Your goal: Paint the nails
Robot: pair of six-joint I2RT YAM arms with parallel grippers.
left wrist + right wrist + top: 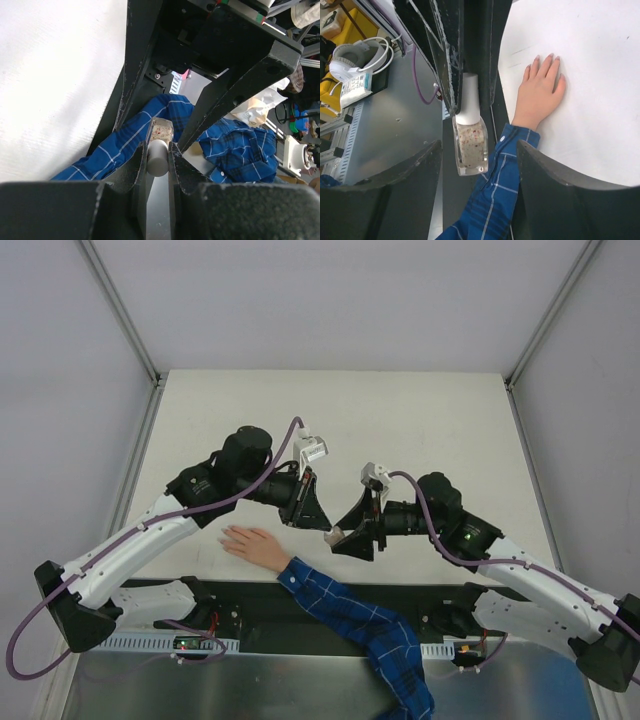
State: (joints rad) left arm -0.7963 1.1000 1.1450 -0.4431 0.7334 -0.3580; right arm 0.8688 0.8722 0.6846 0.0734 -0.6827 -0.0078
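Pinching the polish bottle (470, 145) by its white cap (158, 156) between left fingers (136, 167), with right fingers (390, 200) spread around the glass. Probably needing a squeeze there next, then letting go with the left fingers.

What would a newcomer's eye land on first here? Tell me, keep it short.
First, the small speckled polish bottle held in mid-air at the centre, pinched by its white cap in the left end effector, the right end effector open on either side of its glass body. Then the hand in a blue plaid sleeve, lying flat, palm down, on the white table near its front edge.
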